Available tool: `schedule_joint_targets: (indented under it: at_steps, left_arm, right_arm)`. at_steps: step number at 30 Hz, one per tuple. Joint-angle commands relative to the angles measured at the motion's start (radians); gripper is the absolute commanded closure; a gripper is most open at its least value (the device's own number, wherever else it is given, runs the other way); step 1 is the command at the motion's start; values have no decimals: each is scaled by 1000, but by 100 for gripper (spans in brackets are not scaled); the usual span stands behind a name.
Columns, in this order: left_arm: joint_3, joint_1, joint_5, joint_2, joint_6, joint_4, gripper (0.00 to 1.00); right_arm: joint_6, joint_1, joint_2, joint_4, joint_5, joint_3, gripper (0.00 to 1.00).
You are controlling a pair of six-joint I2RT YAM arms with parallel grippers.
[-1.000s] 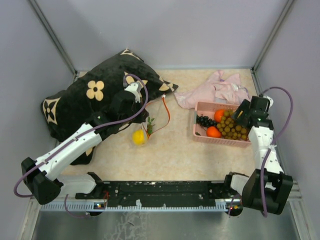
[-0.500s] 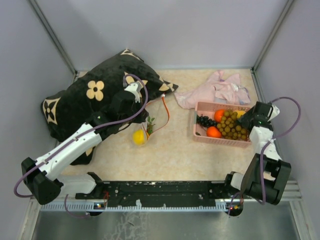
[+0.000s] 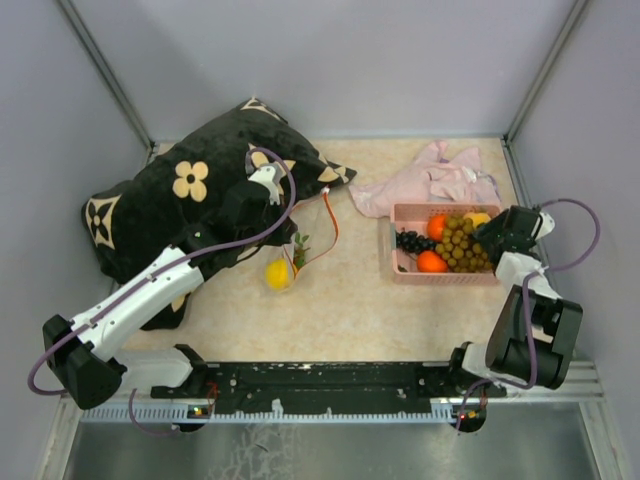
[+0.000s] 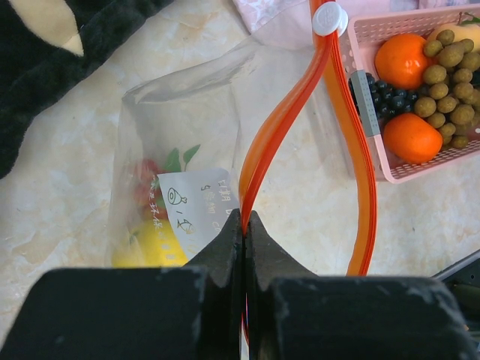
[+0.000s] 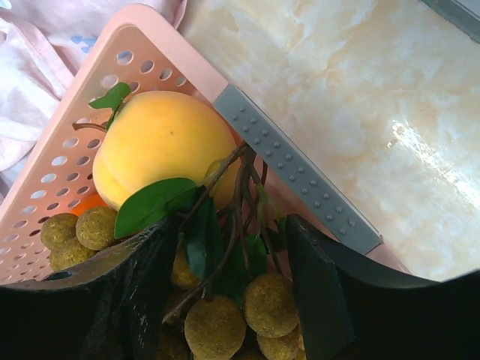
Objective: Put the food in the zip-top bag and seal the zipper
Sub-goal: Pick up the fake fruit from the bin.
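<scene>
- On the left half of the table, we find the left gripper with its jaws pressed together on the zipper, pinching one orange-red strip near its middle
- The zip-top bag hangs from that pinch, lower part resting on the table just beside the black flowered cushion
- Mouth unsealed: the two zipper strips bow apart and meet at a white slider at the far end and again at the near end
- Seen through the plastic, we note the lemon at the bottom of the bag, the strawberry just above it, and a white printed label beside them
- To the right, apart from the bag, the pink basket sits on the table, with the pale pink cloth just behind it
- In the basket: orange round fruits, dark grapes at the end nearest the bag, a brownish-green grape bunch, and a yellow-orange fruit in the far right corner
- The right gripper is down in the basket's right end, jaws part-way apart, with the bunch's stem, leaves and top grapes between them
- We cannot tell whether those fingers clamp the bunch or merely straddle it
</scene>
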Motion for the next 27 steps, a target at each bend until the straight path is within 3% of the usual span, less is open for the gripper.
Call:
schedule_joint_targets:
  at_steps: [1, 5, 14, 27]
  left_arm:
    - [-7, 7, 12, -14, 8, 26, 100]
    - [-8, 7, 12, -15, 8, 26, 100]
    - [-7, 9, 13, -14, 6, 26, 100]
    - [-7, 15, 15, -14, 6, 26, 100]
  right_arm:
    - [-41, -11, 36, 65, -37, -40, 45]
    - [-80, -15, 50, 90, -75, -43, 69]
    - [-150, -15, -86, 13, -109, -15, 98]
    - [-204, -15, -316, -97, -129, 37, 100]
